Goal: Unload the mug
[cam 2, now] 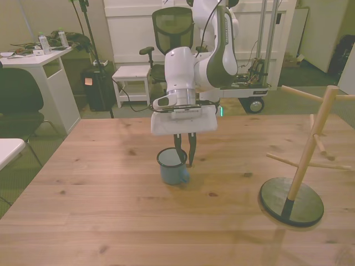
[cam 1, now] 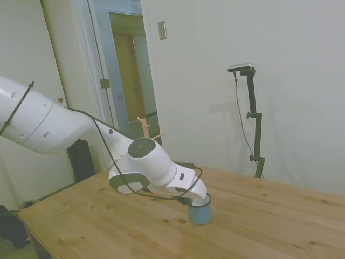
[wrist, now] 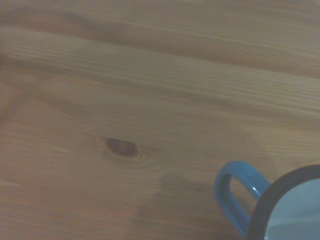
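The mug (cam 2: pixel 172 166) stands upright on the table (cam 2: pixel 111 221), centre of front view. Gripper (cam 2: pixel 185 156) fingers are narrow, parted around its rim on the right side. Peg stand (cam 2: pixel 299 183) is at lower right, well apart.

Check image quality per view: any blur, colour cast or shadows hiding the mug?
Side view: dim, greenish cast, soft; the mug is partly covered by the claw. Front view: warm cast, sharpest; the mug's rim reads clearly, with a faint shadow on the table beneath the claw. Wrist view: blurred close-up; only the mug's handle and rim edge show.
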Controlling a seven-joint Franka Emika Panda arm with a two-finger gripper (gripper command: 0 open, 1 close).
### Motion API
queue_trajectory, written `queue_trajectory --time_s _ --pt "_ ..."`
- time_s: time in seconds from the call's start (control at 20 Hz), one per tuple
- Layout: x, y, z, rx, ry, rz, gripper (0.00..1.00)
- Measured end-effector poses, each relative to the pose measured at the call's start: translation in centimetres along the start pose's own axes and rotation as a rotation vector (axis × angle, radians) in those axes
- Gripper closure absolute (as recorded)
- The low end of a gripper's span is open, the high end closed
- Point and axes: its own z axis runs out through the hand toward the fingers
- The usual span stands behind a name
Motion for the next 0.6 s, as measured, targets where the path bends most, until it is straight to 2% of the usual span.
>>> queue_trajectory --time_s 0.3,0.6 --pt "0.4 0.8 -1.5 -0.007 0.009 -0.022 0.0" --pt "0.9 0.4 -5.5 -0.029 0.02 -0.032 0.0"
